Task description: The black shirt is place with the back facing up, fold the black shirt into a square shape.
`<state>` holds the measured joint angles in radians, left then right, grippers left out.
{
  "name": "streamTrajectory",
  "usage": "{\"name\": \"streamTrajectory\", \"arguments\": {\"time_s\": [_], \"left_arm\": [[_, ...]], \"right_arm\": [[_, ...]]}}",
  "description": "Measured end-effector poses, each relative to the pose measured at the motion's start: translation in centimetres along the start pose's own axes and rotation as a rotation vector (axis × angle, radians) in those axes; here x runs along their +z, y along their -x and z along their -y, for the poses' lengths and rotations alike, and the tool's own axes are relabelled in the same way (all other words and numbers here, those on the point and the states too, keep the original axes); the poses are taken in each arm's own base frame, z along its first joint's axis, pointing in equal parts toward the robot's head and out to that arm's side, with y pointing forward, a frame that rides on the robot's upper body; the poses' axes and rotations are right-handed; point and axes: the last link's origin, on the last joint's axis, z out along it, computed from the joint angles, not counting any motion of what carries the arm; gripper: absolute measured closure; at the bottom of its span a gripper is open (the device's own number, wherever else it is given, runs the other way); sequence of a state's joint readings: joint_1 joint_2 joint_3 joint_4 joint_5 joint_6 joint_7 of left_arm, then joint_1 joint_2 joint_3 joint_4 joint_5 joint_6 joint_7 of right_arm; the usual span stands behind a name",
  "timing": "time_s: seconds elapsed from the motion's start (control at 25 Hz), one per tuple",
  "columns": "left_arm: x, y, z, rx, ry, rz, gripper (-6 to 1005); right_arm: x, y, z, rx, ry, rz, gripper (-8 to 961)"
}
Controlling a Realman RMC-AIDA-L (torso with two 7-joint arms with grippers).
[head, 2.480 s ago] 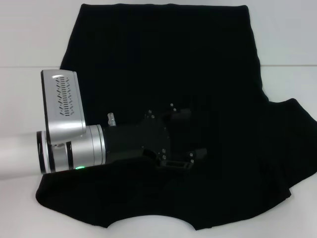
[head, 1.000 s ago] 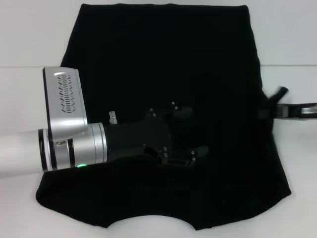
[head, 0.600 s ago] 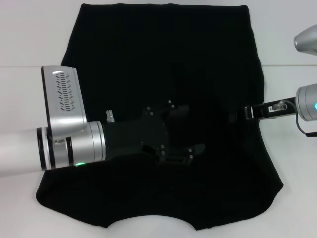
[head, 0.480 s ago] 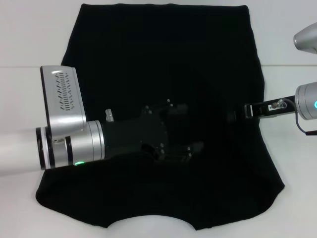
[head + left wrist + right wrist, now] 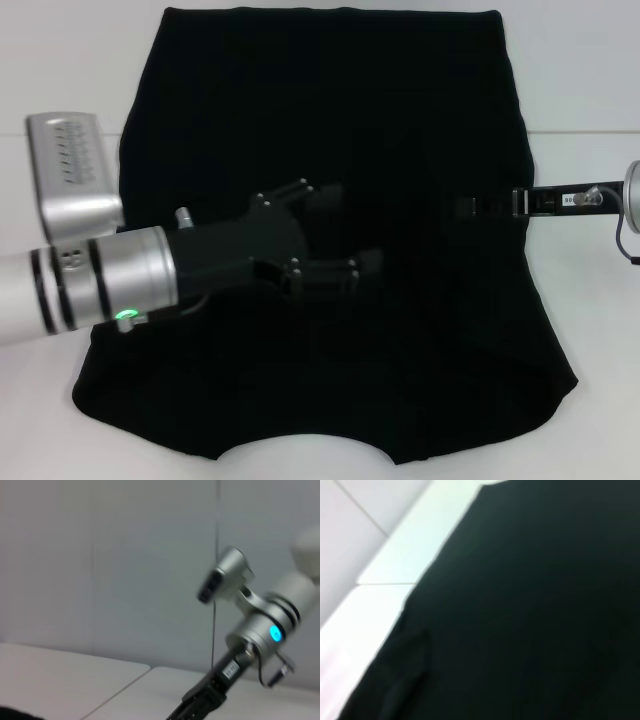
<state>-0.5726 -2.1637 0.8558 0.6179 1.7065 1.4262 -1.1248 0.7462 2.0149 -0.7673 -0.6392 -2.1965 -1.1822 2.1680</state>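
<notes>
shirt: the black shirt (image 5: 330, 110) is spread flat on the white table (image 5: 60, 90), filling most of the head view. Neck opening is at the near edge, straight hem at the far edge. No lettering showing on the side that's up.

right edge of shirt: looks like a plain straight-ish edge running from the far corner down to the near corner, no sleeve sticking out there that I can see.

left gripper: the left gripper (image 5: 345, 235) sits over the middle of the shirt, arm coming in from the left side. Fingers are black on black cloth, but they're spread wide. Honestly can't tell whether they touch the fabric.

right gripper: the right gripper (image 5: 470, 207) reaches in from the right, low over the shirt just inside its right edge, off to the right of the left gripper and well apart from it. Also black on black, can't make out if it's pinching any cloth.

left wrist view: mostly wall and table, with the right arm (image 5: 260, 625) showing farther off.

right wrist view: black cloth (image 5: 535, 605) fills it, strip of white table beside the shirt's edge.
</notes>
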Motion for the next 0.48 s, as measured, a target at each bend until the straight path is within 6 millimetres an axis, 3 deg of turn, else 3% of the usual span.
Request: {"name": "streamTrajectory", "arguments": {"time_s": [0.16, 0.48], "left_arm": [[-2.5, 0.1, 0.0, -0.145, -0.025, -0.023, 173], [-9.6, 1.6, -0.2, -0.311, -0.147, 0.046, 179]], "right_arm": [[0.3, -1.3, -0.5, -0.072, 0.06, 0.083, 444], [1.6, -2.6, -2.2, -0.182, 0.143, 0.172, 198]]}}
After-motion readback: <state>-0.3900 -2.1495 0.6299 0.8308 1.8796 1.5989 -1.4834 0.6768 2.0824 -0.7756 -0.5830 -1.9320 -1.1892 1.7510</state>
